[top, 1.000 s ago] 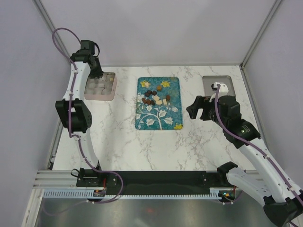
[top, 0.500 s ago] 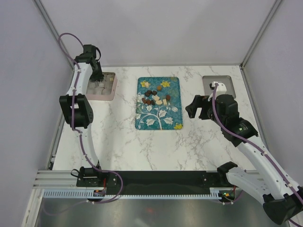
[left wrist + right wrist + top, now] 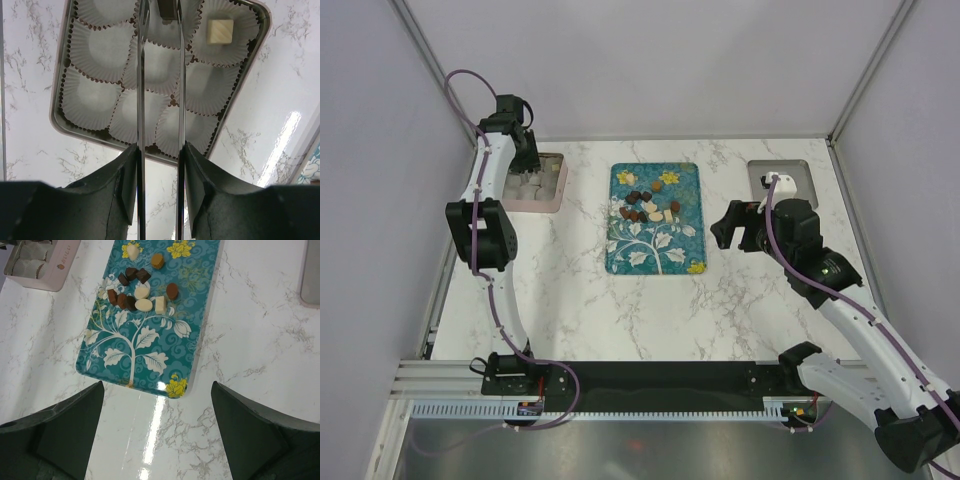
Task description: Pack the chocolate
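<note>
Several chocolate pieces [image 3: 645, 207], dark brown, mid brown and cream, lie in a cluster on the far half of a teal flower-print tray [image 3: 655, 250]; they also show in the right wrist view [image 3: 140, 290]. My left gripper [image 3: 523, 160] hovers over a pink box [image 3: 532, 183] of white paper cups [image 3: 95, 95]. It [image 3: 159, 150] is shut on thin metal tongs [image 3: 141, 100], whose tips are open around a dark piece [image 3: 168, 10] at the frame's top edge. One cream square piece [image 3: 220, 31] sits in a cup. My right gripper [image 3: 725, 228] is open and empty, just right of the tray [image 3: 145, 355].
A grey metal plate [image 3: 785, 180] lies at the back right, and its edge shows in the right wrist view [image 3: 312, 275]. The pink box also shows at the far left of the right wrist view [image 3: 42, 262]. White walls stand close on both sides.
My left arm has lowered over the box. My right gripper has barely moved.
</note>
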Robot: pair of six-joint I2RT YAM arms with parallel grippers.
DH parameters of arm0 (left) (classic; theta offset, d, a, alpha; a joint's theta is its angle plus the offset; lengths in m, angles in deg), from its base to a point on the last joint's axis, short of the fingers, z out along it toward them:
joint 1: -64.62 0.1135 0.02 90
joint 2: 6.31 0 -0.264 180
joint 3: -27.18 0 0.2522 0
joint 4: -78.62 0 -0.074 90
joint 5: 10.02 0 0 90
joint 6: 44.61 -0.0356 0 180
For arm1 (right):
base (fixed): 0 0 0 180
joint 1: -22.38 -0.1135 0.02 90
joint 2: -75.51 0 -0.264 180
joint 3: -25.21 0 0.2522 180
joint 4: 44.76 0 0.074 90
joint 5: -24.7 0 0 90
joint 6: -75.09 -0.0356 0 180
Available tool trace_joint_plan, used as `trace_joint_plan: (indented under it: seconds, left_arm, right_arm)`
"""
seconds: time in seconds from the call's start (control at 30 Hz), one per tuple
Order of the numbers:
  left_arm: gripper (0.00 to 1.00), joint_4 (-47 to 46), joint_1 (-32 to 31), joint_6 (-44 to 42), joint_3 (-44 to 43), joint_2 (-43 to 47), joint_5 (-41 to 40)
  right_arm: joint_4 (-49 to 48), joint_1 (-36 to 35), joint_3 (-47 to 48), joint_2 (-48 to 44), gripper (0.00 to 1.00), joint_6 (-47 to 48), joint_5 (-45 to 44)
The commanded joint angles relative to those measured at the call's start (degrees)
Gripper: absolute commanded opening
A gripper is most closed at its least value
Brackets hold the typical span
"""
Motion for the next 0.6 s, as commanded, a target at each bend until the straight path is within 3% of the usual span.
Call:
trace_joint_plan:
  seconds: [0.0,0.23,0.4,0.57]
  left_arm:
    - [0.46,-2.1,0.1,-2.6,-2.3,3.4,0.5]
    - [0.46,-1.8,-1.6,-2.7,0.7,12.4,1.3]
    - [0.45,-2.0,-7.8,-1.9,9.6,21.7,2.5]
    - [0.45,-2.5,-17.8,-1.4,22.0,27.7,2.8]
  right_arm:
    - [-1.9,0.0,-0.3,-0.7,0.97,0.7,-0.7]
    - [-0.5,0.0,0.6,-2.1,0.97,0.5,-1.2]
    - [1.4,0.0,1.8,-2.8,0.97,0.6,-1.3]
    - [2.4,-0.1,2.0,-4.0,0.97,0.5,-1.3]
